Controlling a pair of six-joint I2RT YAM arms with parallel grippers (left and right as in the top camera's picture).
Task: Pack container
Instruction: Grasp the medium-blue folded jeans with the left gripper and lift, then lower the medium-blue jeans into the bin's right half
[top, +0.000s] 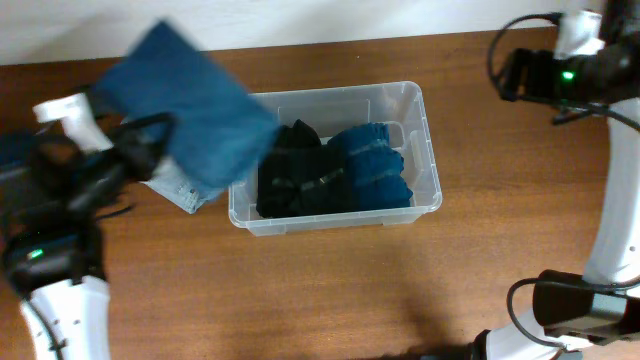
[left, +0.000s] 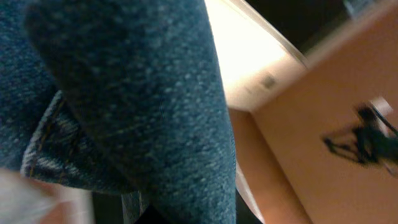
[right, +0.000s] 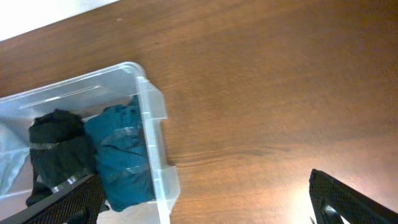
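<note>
Letting go now could drape the jeans over the 9 o'clock rim of the bin near the table's centre, since they hang half outside it; whether your left gripper clamps them I cannot tell, and your right gripper stands spread apart.

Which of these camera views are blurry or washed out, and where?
Overhead: the denim is smeared by motion, the container sharp. Left wrist: denim fills the left half, soft and too close, with a bright blown-out patch behind it. Right wrist: crisp, with bright glare on the table at the lower right.
</note>
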